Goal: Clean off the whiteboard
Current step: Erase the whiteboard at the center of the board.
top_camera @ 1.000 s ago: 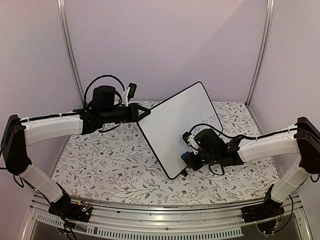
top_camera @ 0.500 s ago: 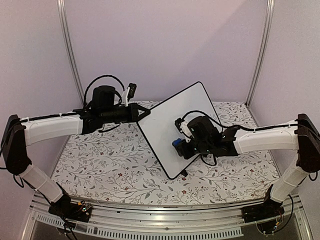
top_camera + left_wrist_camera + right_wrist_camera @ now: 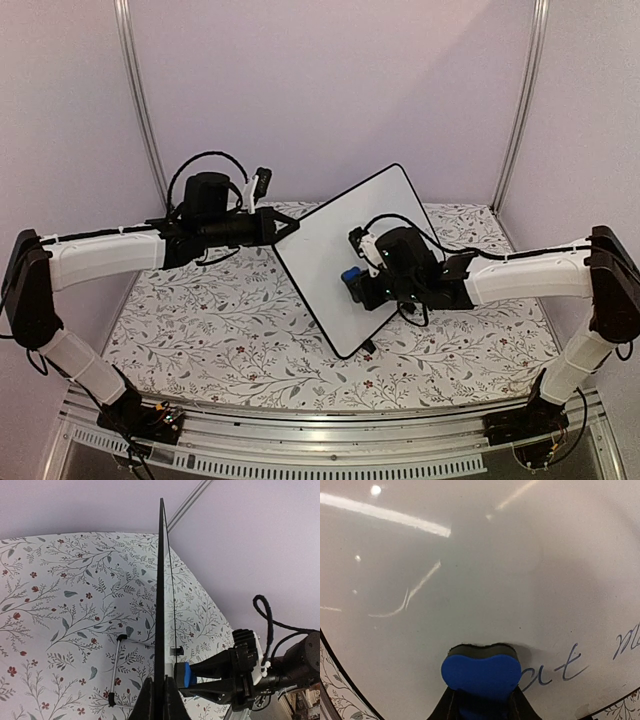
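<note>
Right wrist view: small blue foam eraser (image 3: 480, 672) is pinched tight in the right gripper (image 3: 481, 707) and pressed on the big glossy white black-rimmed whiteboard (image 3: 470, 580), right beside blue cursive writing (image 3: 560, 667). Left gripper (image 3: 159, 700) clamps the whiteboard's edge, propping it tilted above the floral tablecloth (image 3: 200, 330). Push too hard and I reckon it twists loose. The writing runs off frame, so I can't read it.
</note>
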Controlling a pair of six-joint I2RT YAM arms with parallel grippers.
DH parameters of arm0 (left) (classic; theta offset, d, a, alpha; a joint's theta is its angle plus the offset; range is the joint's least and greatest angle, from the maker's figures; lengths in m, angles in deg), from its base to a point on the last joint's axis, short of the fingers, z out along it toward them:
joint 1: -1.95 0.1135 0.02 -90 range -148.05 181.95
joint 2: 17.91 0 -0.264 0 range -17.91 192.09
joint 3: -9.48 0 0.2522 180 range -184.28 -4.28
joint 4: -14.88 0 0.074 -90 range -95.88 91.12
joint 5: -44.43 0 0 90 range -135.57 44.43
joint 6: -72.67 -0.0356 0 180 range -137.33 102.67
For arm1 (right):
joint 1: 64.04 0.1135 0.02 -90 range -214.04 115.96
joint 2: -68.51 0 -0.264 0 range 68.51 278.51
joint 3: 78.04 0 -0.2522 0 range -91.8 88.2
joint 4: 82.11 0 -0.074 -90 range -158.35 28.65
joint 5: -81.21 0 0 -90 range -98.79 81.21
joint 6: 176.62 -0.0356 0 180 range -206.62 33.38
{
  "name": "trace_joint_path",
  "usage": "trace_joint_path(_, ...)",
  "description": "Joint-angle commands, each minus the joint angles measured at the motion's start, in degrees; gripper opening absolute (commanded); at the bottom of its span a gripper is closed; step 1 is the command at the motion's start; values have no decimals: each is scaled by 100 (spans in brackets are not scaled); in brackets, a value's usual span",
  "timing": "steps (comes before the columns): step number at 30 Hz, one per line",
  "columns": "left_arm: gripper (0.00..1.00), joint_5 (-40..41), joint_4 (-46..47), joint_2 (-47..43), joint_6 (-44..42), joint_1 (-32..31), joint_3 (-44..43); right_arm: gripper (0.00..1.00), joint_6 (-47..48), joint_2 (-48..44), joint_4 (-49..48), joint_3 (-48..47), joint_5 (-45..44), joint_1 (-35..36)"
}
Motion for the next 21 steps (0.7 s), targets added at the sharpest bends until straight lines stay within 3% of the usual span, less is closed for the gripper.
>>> trace_joint_path(1, 0, -286, -193, -91, -171, -90, 82, 15, -302, -116, 224, 796, 65, -65)
trace_joint_path(11, 0, -272, -193, -123, -180, -86, 91, 15, -633, -408, 147, 1380, 25, -65)
trace_joint_path(21, 0, -256, -193, -131, -188, -88, 91, 15, -30, -174, 222, 115, -118, -272)
